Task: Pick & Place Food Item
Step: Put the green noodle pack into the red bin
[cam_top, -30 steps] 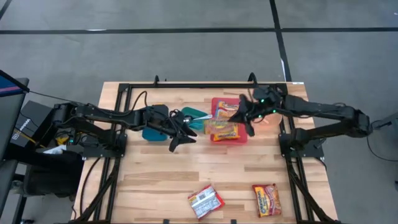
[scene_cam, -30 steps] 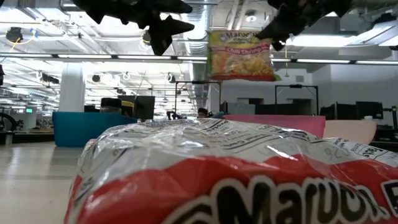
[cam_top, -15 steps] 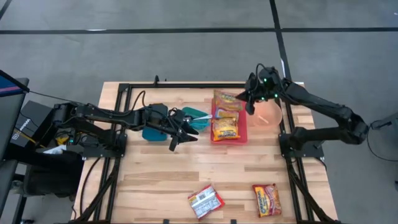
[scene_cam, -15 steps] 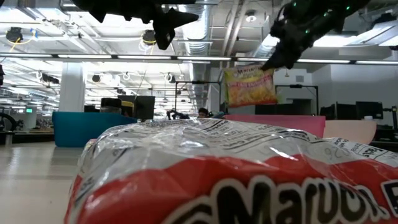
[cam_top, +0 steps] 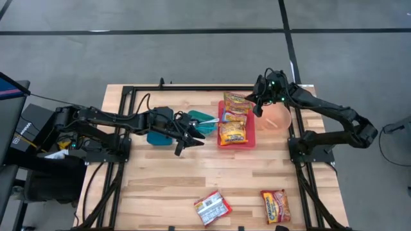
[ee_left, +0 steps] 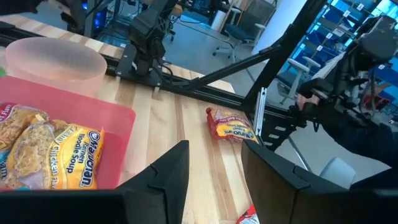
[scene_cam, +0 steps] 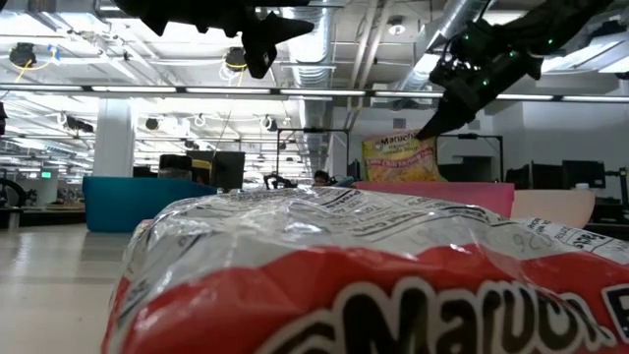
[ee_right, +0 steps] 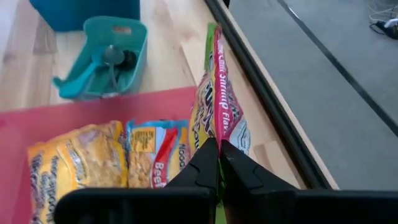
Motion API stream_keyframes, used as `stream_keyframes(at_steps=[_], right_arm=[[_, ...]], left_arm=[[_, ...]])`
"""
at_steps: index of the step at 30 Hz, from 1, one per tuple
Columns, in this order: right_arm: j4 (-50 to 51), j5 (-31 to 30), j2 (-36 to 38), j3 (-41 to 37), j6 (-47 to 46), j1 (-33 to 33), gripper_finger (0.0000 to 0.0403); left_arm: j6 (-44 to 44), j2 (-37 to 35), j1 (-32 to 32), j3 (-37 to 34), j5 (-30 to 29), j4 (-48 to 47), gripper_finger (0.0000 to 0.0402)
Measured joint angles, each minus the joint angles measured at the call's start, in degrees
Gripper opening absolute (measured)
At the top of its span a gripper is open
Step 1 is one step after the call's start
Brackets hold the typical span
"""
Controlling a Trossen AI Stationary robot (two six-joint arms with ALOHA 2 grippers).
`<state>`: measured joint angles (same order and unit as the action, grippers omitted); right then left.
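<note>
My right gripper (cam_top: 255,106) is shut on a yellow-green ramen packet (cam_top: 236,102) over the far end of the red tray (cam_top: 251,138). In the low view the packet (scene_cam: 399,159) hangs below that gripper (scene_cam: 430,126), its lower end hidden behind the tray's rim. Two more packets lie in the tray, a yellow one (cam_top: 232,133) and one with blue print (ee_right: 152,155). My left gripper (cam_top: 187,142) hovers open to the left of the tray with nothing between its fingers (ee_left: 168,177). My right gripper pinches the packet's upper corner (scene_cam: 424,138) between its two fingers, slanting down from the table's right. In its wrist view the packet's sealed edge (ee_right: 216,127) runs straight out from the shut fingertips. The packet hangs upright; whether its lower end touches the tray I cannot tell.
A dark teal bin (cam_top: 158,128) and a small teal basket (cam_top: 203,122) stand left of the tray, a pink bowl (cam_top: 277,117) right of it. Two packets (cam_top: 212,207) (cam_top: 275,205) lie near the front edge; one (scene_cam: 373,275) fills the low view.
My right gripper has swung from over the tray's middle toward the table's far edge and come down, still shut. The packet has gone with it and sunk from high above the tray to its far end, hanging upright.
</note>
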<state>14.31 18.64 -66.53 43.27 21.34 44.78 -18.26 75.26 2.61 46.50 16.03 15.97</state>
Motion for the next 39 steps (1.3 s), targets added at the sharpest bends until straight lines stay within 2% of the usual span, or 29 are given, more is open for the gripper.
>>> stream_keyframes(at_steps=[4,13,20,28,33,39], right_arm=[[-2.0,0.2,-1.4,-1.8,1.6,0.5,0.0000],[-13.5,0.2,-1.4,-7.0,1.4,1.2,0.0000],[-14.8,-1.0,-1.4,-8.9,1.6,0.7,0.0000],[-14.4,-0.9,-1.4,-9.1,0.7,-2.9,0.0001],[-12.8,-0.9,-1.4,-9.1,0.3,-3.9,0.0019],[-8.8,-0.9,-1.4,-9.1,-0.4,-3.7,0.0068]], left_arm=[[0.0,0.0,0.0,0.0,0.0,0.0,0.0142],[0.0,0.0,0.0,0.0,-1.1,0.0,0.0142],[0.0,0.0,0.0,0.0,-1.1,0.0,0.0142],[0.0,0.0,0.0,0.0,-1.1,0.0,0.0142],[0.0,0.0,0.0,0.0,-1.1,0.0,0.0142],[0.0,0.0,0.0,0.0,-1.1,0.0,0.0142]])
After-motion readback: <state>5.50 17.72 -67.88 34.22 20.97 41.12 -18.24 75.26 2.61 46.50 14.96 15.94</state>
